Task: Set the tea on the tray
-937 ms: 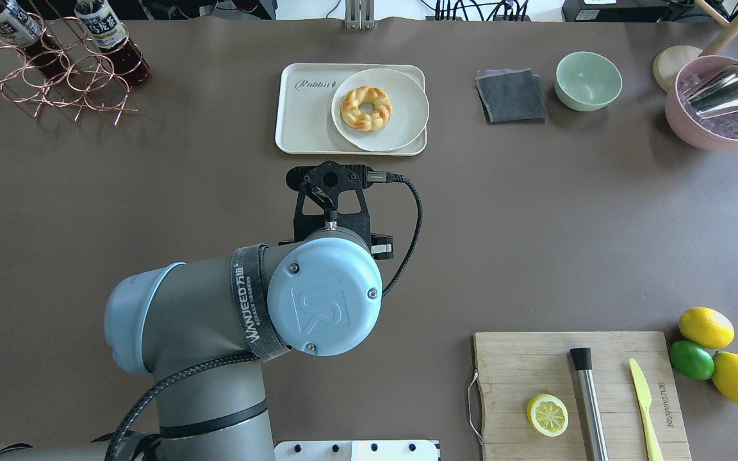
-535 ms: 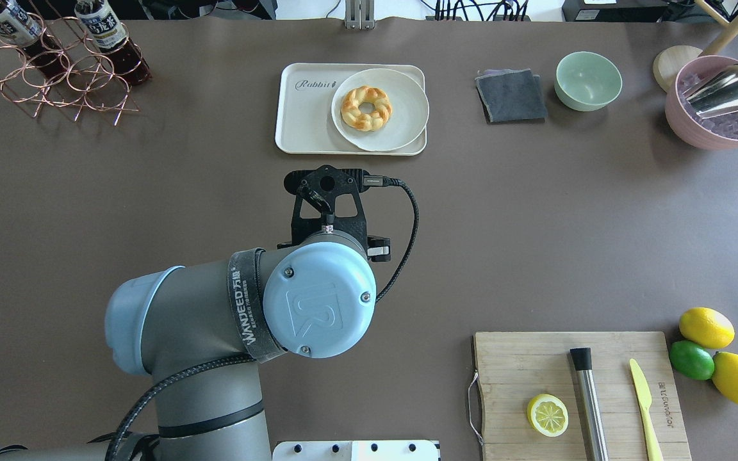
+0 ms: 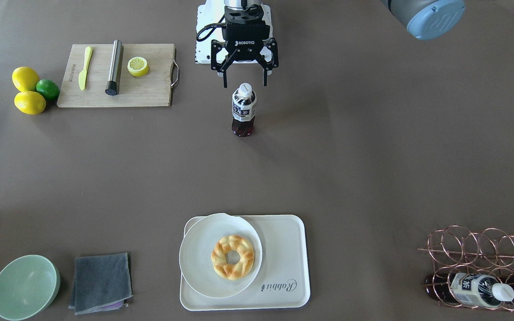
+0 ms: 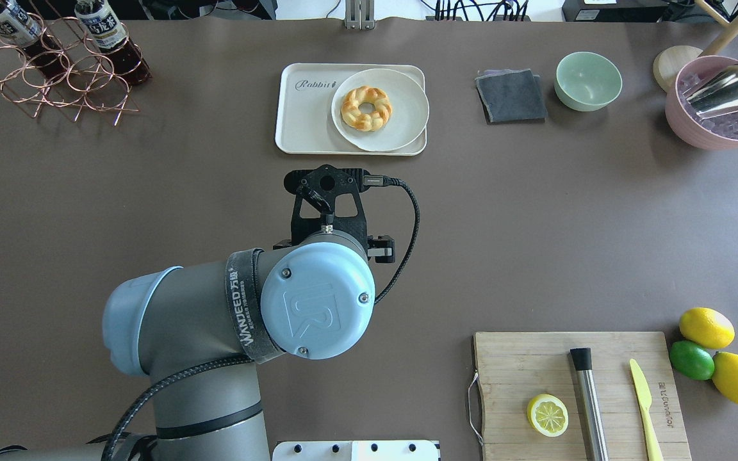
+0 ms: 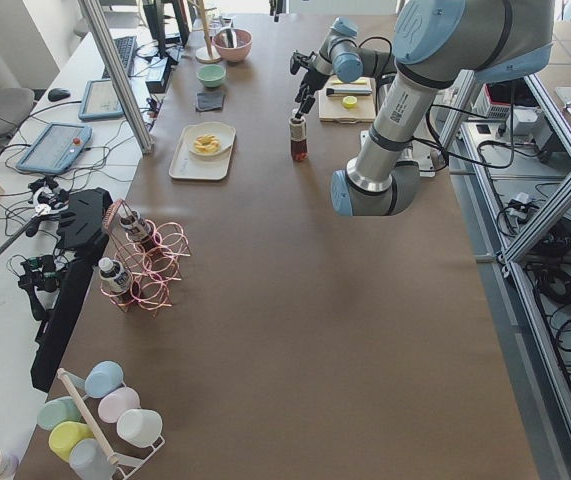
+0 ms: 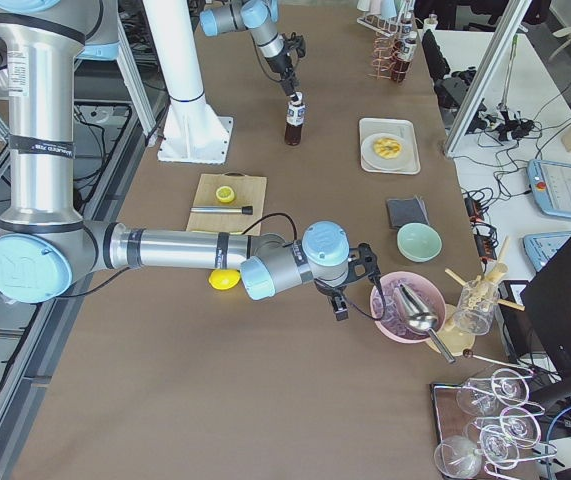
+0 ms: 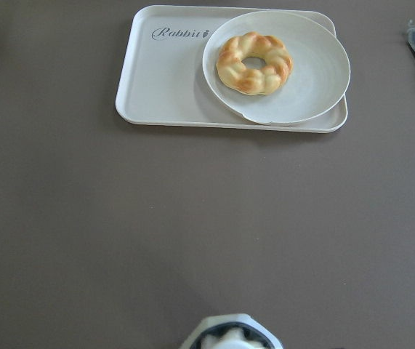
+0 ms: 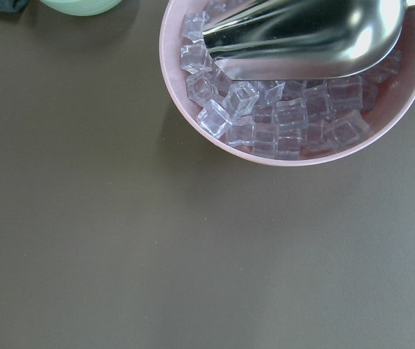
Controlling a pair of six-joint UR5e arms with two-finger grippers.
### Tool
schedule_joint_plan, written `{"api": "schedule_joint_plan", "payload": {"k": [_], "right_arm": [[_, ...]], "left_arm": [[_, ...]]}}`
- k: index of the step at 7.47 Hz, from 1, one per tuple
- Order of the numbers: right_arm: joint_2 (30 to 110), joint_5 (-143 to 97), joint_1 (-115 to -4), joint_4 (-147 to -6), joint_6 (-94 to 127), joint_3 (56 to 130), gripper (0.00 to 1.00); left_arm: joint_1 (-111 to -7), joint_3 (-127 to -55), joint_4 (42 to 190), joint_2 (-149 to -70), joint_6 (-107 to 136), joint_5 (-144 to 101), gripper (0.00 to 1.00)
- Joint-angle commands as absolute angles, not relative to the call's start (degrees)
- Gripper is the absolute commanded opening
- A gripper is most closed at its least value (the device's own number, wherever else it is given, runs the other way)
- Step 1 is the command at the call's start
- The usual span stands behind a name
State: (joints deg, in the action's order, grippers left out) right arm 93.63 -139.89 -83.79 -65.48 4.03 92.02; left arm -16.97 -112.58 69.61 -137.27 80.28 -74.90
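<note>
A tea bottle (image 3: 243, 111) stands upright on the bare table, well short of the tray (image 3: 283, 249). My left gripper (image 3: 244, 84) is open and points down just above the bottle's white cap, its fingers (image 3: 224, 80) spread to either side. The cap (image 7: 229, 336) shows at the bottom of the left wrist view, with the tray (image 7: 160, 80) ahead. In the overhead view the left arm hides the bottle; the tray (image 4: 305, 121) lies beyond. My right gripper (image 6: 343, 300) hovers beside the pink ice bowl (image 6: 405, 305); it is open.
A round plate (image 3: 199, 263) with a doughnut (image 3: 233, 257) fills the tray's right half as the robot sees it. A copper rack (image 4: 55, 77) holds more tea bottles (image 4: 109, 38). There is also a cutting board (image 4: 523, 365), lemons (image 4: 705, 326), a green bowl (image 4: 588, 80) and a grey cloth (image 4: 511, 96).
My left arm's wrist has shifted slightly left and back toward the robot. My left gripper has opened wider; nothing else has moved.
</note>
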Motion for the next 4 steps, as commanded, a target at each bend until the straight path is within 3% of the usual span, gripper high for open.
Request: {"api": "schedule_joint_plan", "payload": {"k": [1, 4], "right_arm": [[88.9, -140.0, -82.2, -65.6, 14.4, 93.0, 0.99], [82.0, -140.0, -74.6, -66.3, 32.1, 97.2, 0.99]], "left_arm": [[-18.2, -118.4, 69.3, -135.7, 75.5, -75.8, 0.98], [-36.0, -124.5, 69.3, -126.5, 61.2, -99.7, 0.98]]}}
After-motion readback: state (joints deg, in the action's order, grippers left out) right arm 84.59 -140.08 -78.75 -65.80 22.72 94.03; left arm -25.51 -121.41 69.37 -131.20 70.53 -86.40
